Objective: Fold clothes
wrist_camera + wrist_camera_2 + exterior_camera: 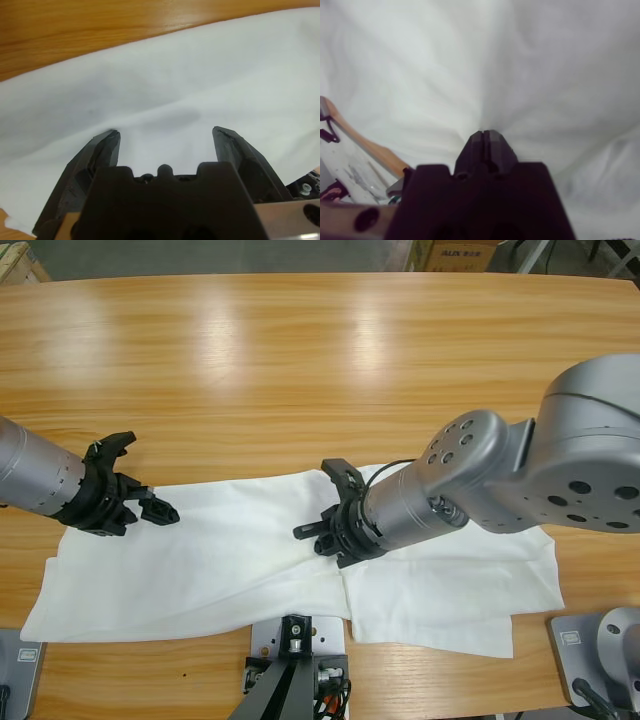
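Observation:
The clothes are one white T-shirt (pixel 220 560) lying spread and wrinkled along the table's front half. My left gripper (pixel 150 485) comes in from the left and hangs open just over the shirt's upper left part. In the left wrist view the shirt (pixel 200 75) fills most of the picture, and the left gripper (pixel 167 135) holds nothing. My right gripper (pixel 305 532) reaches in from the right to the shirt's middle. There the right gripper (pixel 487 135) is shut on a pinch of cloth, and the shirt (pixel 545 75) puckers toward its tips. No lettering or neck shows.
The wooden table (pixel 300 360) stretches far behind the shirt. A cardboard box (pixel 455 252) stands beyond its far edge at the top right. Another box (pixel 20 260) sits at the top left corner. The shirt's lower hem lies close to the front edge.

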Controlling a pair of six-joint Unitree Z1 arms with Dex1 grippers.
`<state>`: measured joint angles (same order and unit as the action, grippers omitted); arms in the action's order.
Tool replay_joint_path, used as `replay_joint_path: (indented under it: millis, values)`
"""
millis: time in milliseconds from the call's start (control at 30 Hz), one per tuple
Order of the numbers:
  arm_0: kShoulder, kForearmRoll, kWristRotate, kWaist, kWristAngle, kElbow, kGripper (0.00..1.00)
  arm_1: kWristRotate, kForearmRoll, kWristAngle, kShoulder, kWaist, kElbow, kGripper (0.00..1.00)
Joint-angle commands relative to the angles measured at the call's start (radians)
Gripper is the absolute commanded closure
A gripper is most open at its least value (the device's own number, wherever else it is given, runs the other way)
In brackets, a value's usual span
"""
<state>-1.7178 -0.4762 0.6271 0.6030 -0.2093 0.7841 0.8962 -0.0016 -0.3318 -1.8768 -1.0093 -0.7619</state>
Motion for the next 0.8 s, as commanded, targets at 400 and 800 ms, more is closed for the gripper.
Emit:
replay_joint_path:
  millis: [400, 800]
  values:
    - [-0.047, 0.036, 0.013, 0.001, 0.015, -0.045, 0.266, 0.023, 0.017, 0.03, -0.007, -0.034, 0.003, 1.0]
    - [-0.066, 0.05, 0.014, 0.001, 0.015, -0.045, 0.266, 0.009, 0.042, 0.051, 0.098, -0.034, -0.02, 1.0]
